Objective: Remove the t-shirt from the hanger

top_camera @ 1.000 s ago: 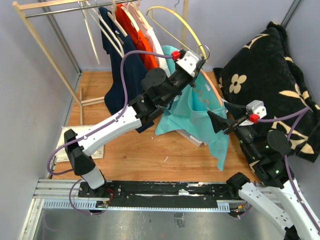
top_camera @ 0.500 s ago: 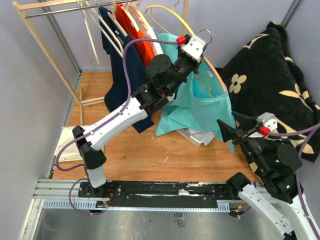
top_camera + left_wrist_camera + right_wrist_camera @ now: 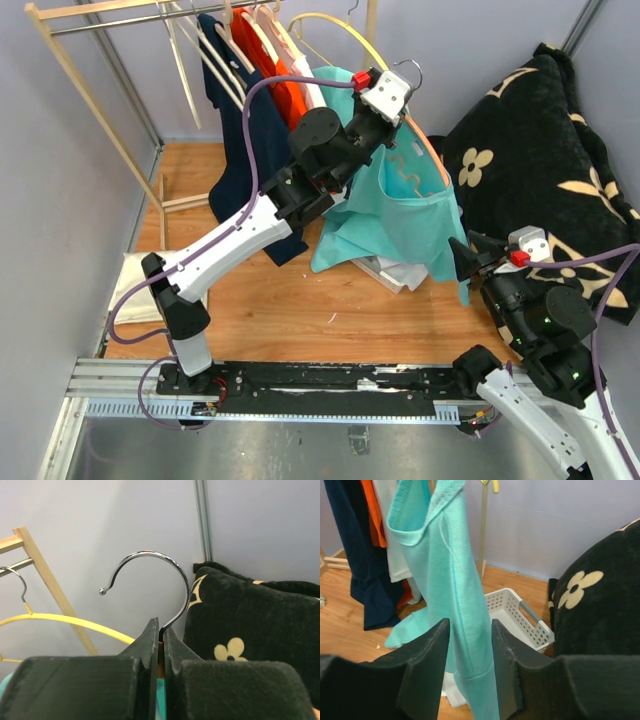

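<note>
The teal t-shirt point(image 3: 400, 215) hangs on a wooden hanger point(image 3: 432, 160) with a metal hook point(image 3: 150, 575). My left gripper point(image 3: 396, 100) holds the hanger up in the air, away from the rack. In the left wrist view the left gripper point(image 3: 161, 636) is shut on the hanger's neck just below the hook. My right gripper point(image 3: 466, 262) is low at the shirt's right bottom corner. In the right wrist view the right gripper point(image 3: 470, 625) is open, one finger on each side of the hanging edge of the t-shirt point(image 3: 451, 565).
A wooden rack point(image 3: 90, 95) at the back left holds navy point(image 3: 235, 150), orange and white garments and a yellow hanger point(image 3: 350, 45). A white basket point(image 3: 520, 615) stands on the floor under the shirt. A black flowered blanket point(image 3: 540, 150) fills the right side.
My left gripper has lifted the hanger and shirt higher. My right gripper has dropped lower and to the right, and its jaws now straddle the shirt's hanging edge.
</note>
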Available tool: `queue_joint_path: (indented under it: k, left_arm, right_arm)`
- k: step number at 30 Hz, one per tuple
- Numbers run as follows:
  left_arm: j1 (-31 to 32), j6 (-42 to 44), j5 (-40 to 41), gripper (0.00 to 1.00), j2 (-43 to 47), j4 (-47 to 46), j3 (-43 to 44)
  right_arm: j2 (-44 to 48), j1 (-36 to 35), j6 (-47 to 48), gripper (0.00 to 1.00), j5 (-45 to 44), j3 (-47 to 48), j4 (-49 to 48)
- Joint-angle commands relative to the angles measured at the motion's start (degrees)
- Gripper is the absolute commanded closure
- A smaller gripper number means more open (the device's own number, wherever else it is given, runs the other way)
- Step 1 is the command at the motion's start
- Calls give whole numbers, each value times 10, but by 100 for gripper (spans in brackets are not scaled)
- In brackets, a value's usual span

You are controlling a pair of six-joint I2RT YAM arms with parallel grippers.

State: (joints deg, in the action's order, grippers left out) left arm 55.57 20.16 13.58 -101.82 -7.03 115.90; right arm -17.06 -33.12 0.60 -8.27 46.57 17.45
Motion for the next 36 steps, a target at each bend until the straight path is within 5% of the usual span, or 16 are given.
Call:
queue_joint_path:
  k: [1, 10, 23, 36]
  left_arm:
    - [-3, 2, -9, 100, 45, -36, -6]
    - [-4, 4, 11, 100, 45, -40, 16]
    - [-18, -57, 48, 99, 34, -62, 72]
    - [-19, -61, 52, 99, 22, -54, 90]
  right_arm:
    - [3, -12, 13, 63, -29, -3, 3]
    - [10, -12, -8, 98, -44, -15, 11]
    - [-4, -12, -200, 99, -137, -62, 37]
    - [-21, -12, -244, 99, -125, -107, 14]
